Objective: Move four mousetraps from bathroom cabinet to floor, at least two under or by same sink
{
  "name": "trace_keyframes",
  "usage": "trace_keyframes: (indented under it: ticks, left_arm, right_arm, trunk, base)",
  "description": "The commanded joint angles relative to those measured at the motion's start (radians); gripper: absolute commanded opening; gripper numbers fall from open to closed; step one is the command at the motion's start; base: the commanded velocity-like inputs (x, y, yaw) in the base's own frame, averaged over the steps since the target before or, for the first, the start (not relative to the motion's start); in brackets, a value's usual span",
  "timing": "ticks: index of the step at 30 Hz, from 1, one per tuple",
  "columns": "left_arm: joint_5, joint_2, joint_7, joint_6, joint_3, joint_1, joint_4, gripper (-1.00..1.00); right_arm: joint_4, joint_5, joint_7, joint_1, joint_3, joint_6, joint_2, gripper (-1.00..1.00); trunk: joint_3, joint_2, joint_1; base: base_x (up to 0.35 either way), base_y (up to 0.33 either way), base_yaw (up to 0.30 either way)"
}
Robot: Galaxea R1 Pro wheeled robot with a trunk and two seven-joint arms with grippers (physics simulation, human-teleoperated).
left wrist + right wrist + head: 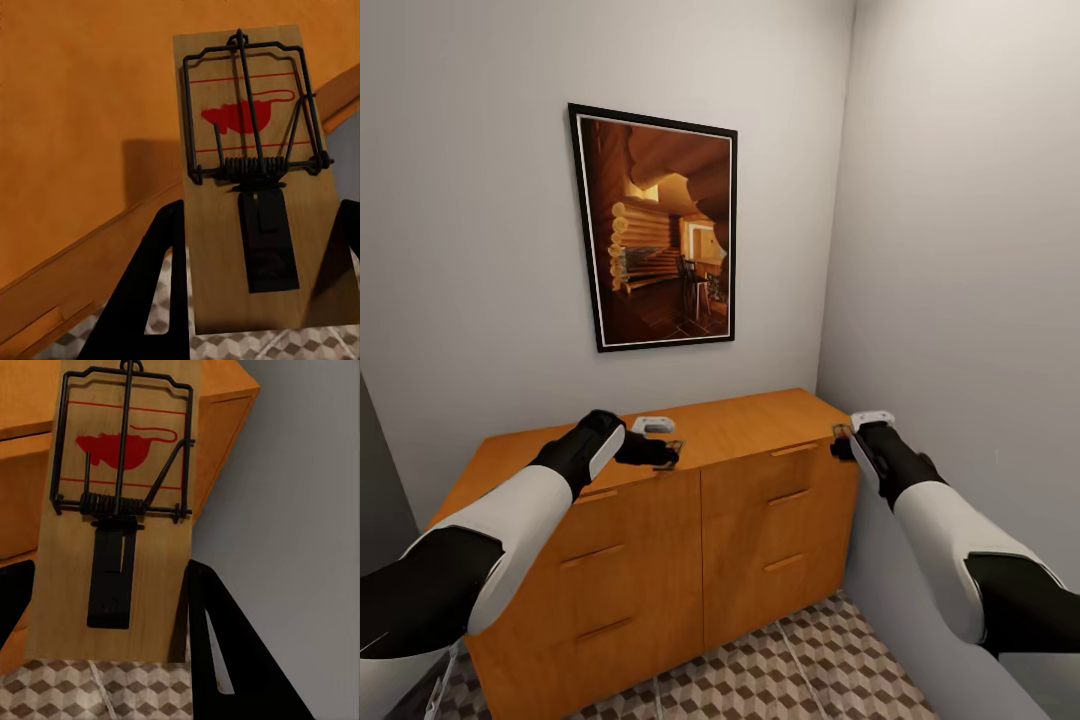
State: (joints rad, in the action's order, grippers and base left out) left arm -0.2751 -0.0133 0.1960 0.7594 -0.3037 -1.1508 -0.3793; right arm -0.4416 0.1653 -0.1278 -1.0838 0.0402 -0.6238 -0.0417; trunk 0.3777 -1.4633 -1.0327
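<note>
A: So, status check. Left end effector (672, 453) is closed around a mousetrap (251, 176), seen close in the left wrist view: pale wooden board, black wire spring, red mouse print. Its dark fingers (154, 289) bracket the board's long edges.

B: Right side the same. Right end effector (842, 443) is clamped on a second mousetrap (120, 510), one finger (214, 645) pressed against the board's edge.

A: Positions. Left trap hangs just over the front edge of the cabinet (690, 520) top, near the middle. Right trap sits out past the cabinet's right front corner, close to the side wall (960, 250).

B: Drawers all look closed from the head view. Picture frame (656, 228) on the back wall above. No sink visible from this spot.

A: Progress, as a judgement: two traps in hand, none on the bathroom floor (780, 670) that I can see. Patterned tiles show below both traps in the wrist views.

B: Other two traps: cannot locate them in these views. A small pale shape behind the left wrist is the gripper's own housing.

A: Remaining, then: lower both, place by a sink, fetch the other pair.
</note>
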Motion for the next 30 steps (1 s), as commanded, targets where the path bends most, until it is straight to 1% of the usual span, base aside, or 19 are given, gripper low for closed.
trace_keyframes:
  ticks: [1, 3, 4, 5, 6, 9, 10, 12, 14, 16, 20, 23, 27, 30]
  left_arm:
    - [-0.008, 0.001, -0.003, 0.003, -0.008, -0.001, 0.003, -1.0]
    - [-0.008, 0.001, -0.003, 0.002, -0.007, -0.001, 0.007, -1.0]
    - [-0.008, 0.002, -0.003, 0.002, -0.007, -0.001, 0.009, -1.0]
    - [-0.008, 0.002, -0.003, 0.002, -0.007, -0.001, 0.01, -1.0]
    - [-0.009, 0.003, -0.003, 0.002, -0.006, -0.001, 0.011, -1.0]
    - [-0.009, 0.006, -0.004, 0.002, 0.001, -0.001, 0.007, -1.0]
    - [-0.008, 0.008, -0.004, 0.001, 0.007, -0.001, 0.005, -1.0]
    - [-0.008, 0.009, -0.004, 0.002, 0.013, -0.001, 0.004, -1.0]
    - [-0.007, 0.016, -0.004, 0.002, 0.022, 0.0, 0.003, -1.0]
    - [-0.007, 0.023, -0.004, 0.002, 0.026, 0.0, 0.002, -1.0]
    - [-0.007, 0.032, -0.012, 0.003, 0.028, -0.001, 0.002, -1.0]
    - [-0.007, 0.037, -0.032, 0.003, 0.029, -0.001, 0.002, -1.0]
    - [-0.007, 0.038, -0.055, 0.003, 0.029, -0.001, 0.001, -1.0]
    - [-0.007, 0.037, -0.06, 0.002, 0.029, -0.001, 0.0, -1.0]
  right_arm:
    - [0.015, 0.007, 0.004, 0.0, 0.004, 0.023, 0.008, -1.0]
    - [0.028, 0.007, 0.005, 0.0, 0.004, 0.05, 0.017, -1.0]
    - [0.037, 0.008, 0.005, -0.001, 0.004, 0.072, 0.028, -1.0]
    - [0.04, 0.008, 0.005, -0.001, 0.004, 0.081, 0.034, -1.0]
    - [0.044, 0.009, 0.005, 0.0, 0.004, 0.093, 0.048, -1.0]
    - [0.049, 0.01, 0.002, -0.001, 0.003, 0.106, 0.075, -1.0]
    - [0.05, 0.01, 0.001, -0.001, 0.003, 0.11, 0.089, -1.0]
    - [0.051, 0.011, -0.001, -0.001, 0.003, 0.112, 0.104, -1.0]
    - [0.051, 0.012, -0.003, -0.001, 0.004, 0.115, 0.128, -1.0]
    - [0.052, 0.012, -0.003, -0.001, 0.004, 0.116, 0.138, -1.0]
    - [0.052, 0.012, -0.003, -0.001, 0.003, 0.116, 0.145, -1.0]
    - [0.052, 0.012, -0.003, -0.001, 0.004, 0.116, 0.148, -1.0]
    - [0.051, 0.012, -0.003, -0.001, 0.004, 0.116, 0.148, -1.0]
    - [0.051, 0.013, -0.003, -0.001, 0.004, 0.116, 0.148, -1.0]
  trunk:
    - [0.001, -0.001, 0.0]
    - [0.001, -0.001, 0.0]
    - [0.001, -0.001, 0.0]
    - [0.001, -0.001, 0.0]
    - [0.001, -0.001, 0.0]
    - [0.001, -0.001, 0.0]
    - [0.001, -0.001, 0.0]
    - [0.001, -0.001, 0.0]
    - [0.001, -0.001, 0.0]
    - [0.001, -0.001, 0.0]
    - [0.001, -0.001, 0.0]
    - [0.001, -0.001, 0.0]
    - [0.001, -0.001, 0.0]
    - [0.001, -0.001, 0.0]
  base:
    - [0.0, 0.0, 0.0]
    - [0.0, 0.0, 0.0]
    - [0.0, 0.0, 0.0]
    - [0.0, 0.0, 0.0]
    - [0.0, 0.0, 0.0]
    - [0.0, 0.0, 0.0]
    - [0.0, 0.0, 0.0]
    - [-0.003, 0.0, 0.0]
    - [-0.085, 0.0, 0.0]
    - [-0.199, 0.0, 0.0]
    - [-0.283, 0.0, 0.0]
    - [-0.327, 0.0, 0.0]
    - [-0.339, 0.0, 0.0]
    - [-0.343, 0.0, 0.0]
